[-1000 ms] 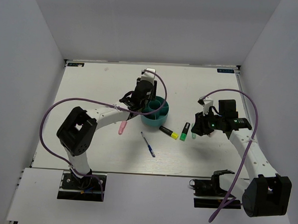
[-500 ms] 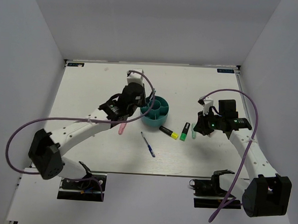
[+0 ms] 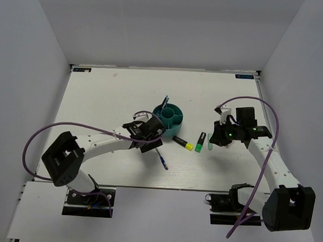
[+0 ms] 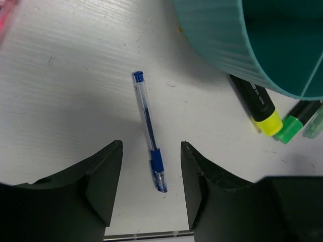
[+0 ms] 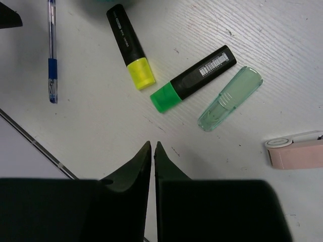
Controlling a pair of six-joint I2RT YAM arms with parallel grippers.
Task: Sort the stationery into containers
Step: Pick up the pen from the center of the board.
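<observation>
The left end effector (image 4: 151,147) gapes empty over a slim clear-barrelled blue pen (image 4: 148,121) beside the ribbed teal tub (image 4: 212,35); the right end effector (image 5: 153,148) is pinched together, empty.

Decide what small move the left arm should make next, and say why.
Probably lower the left gripper straight down and close it on the blue pen. In the left wrist view its open jaws frame the pen's grip end, and the pen lies loose on the table beside the teal organizer, not yet sorted.
</observation>
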